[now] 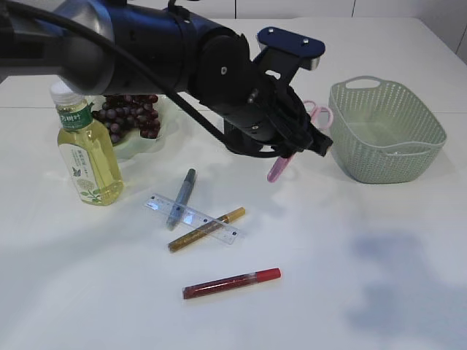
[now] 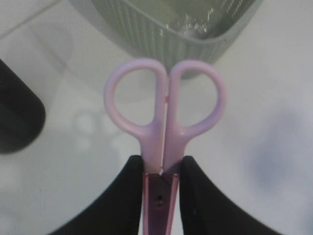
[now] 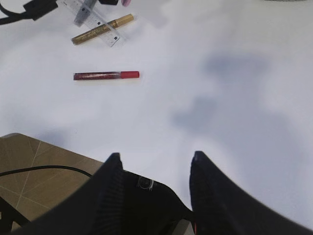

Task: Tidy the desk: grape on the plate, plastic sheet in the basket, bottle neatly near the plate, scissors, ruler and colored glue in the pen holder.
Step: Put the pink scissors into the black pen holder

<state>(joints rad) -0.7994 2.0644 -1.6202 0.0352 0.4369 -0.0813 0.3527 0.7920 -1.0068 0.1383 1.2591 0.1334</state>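
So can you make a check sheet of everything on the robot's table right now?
Surface: white table, bare at the front right.
Job's things: grapes on the green plate; bottle upright beside the plate; ruler lying across the gold glue pen, grey glue pen on it; red glue pen alone; scissors in the air; crinkly plastic sheet in the basket.
Clutter: nothing seen.
Grippers: left gripper shut on the scissors below the handles; right gripper open, empty.
Cables: black cable along the left arm.
Surroundings: tiled floor beyond the table edge.
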